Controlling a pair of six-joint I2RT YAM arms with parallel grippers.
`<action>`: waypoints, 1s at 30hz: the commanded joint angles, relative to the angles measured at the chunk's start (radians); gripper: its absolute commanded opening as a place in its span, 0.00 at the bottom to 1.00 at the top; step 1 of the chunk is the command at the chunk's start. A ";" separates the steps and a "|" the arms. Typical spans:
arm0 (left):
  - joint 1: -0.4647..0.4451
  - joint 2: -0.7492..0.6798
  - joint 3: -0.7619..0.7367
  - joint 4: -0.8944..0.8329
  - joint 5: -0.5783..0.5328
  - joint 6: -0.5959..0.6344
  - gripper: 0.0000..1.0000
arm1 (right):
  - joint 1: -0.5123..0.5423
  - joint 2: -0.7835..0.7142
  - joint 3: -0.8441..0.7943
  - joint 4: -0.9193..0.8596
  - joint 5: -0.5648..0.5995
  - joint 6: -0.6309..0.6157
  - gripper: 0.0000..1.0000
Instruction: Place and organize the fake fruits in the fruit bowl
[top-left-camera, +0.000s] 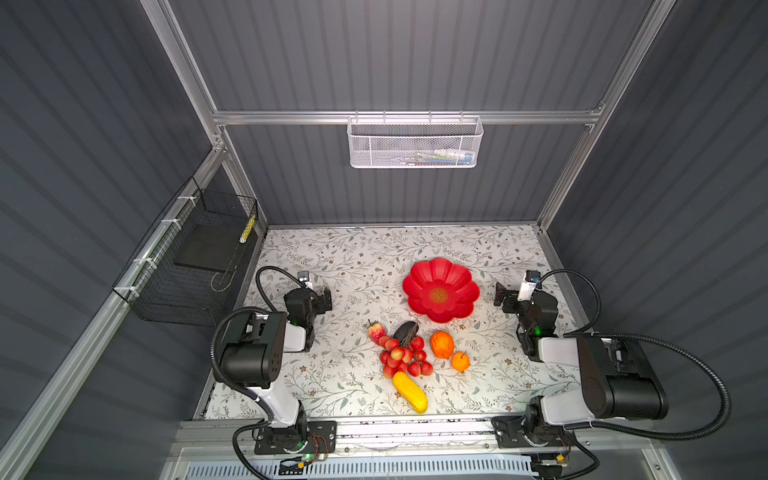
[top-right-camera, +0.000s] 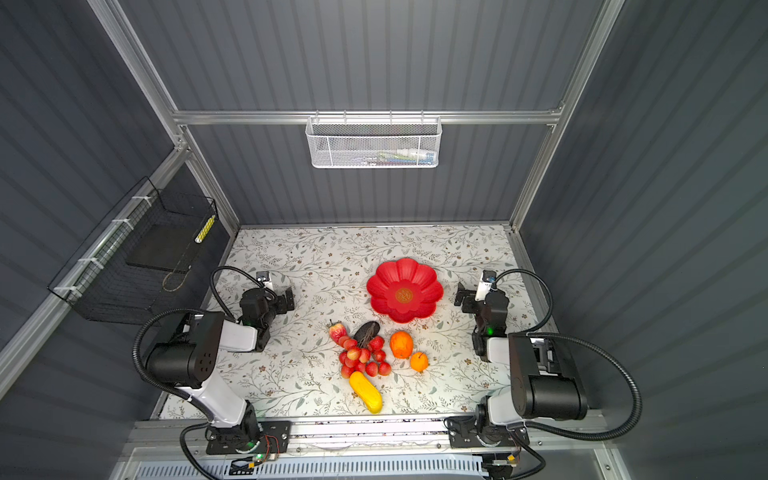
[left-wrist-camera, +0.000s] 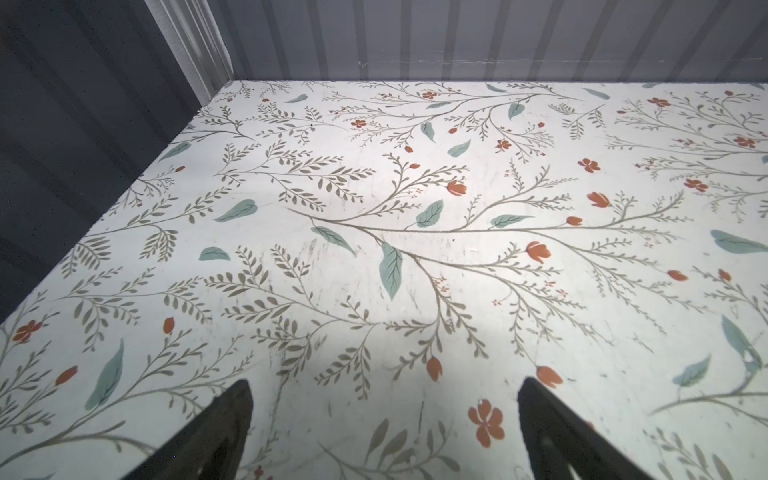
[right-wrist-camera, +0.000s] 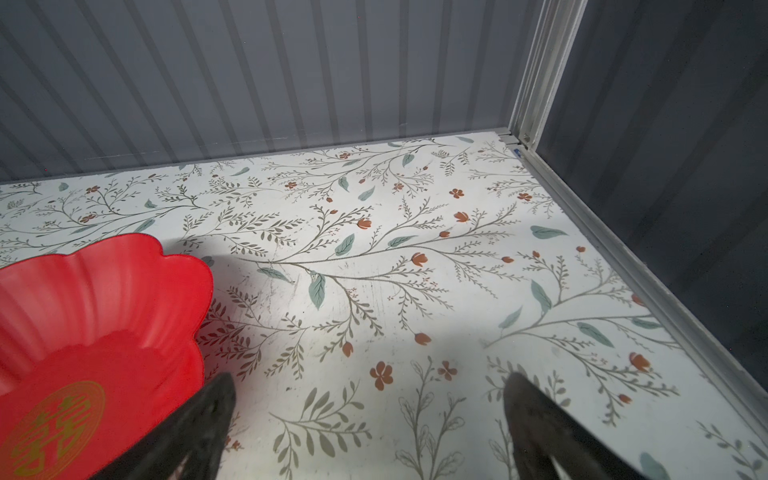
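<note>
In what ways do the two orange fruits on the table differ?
The large orange is clearly bigger than the small orange. The large orange lies nearer the fruit bowl; the small orange lies nearer the front edge of the table. The large orange looks deeper, reddish orange; the small orange is lighter. Both are roundish and rest on the table, outside the bowl.
</note>
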 joint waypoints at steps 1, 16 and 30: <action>-0.002 0.010 0.017 -0.005 0.024 0.021 1.00 | -0.003 -0.002 0.018 0.001 -0.002 0.001 0.99; -0.006 -0.215 0.198 -0.488 -0.001 -0.106 1.00 | 0.004 -0.275 0.278 -0.652 0.175 0.433 0.99; -0.005 -0.441 0.204 -0.812 0.133 -0.492 1.00 | 0.179 -0.509 0.340 -1.354 -0.110 0.390 0.98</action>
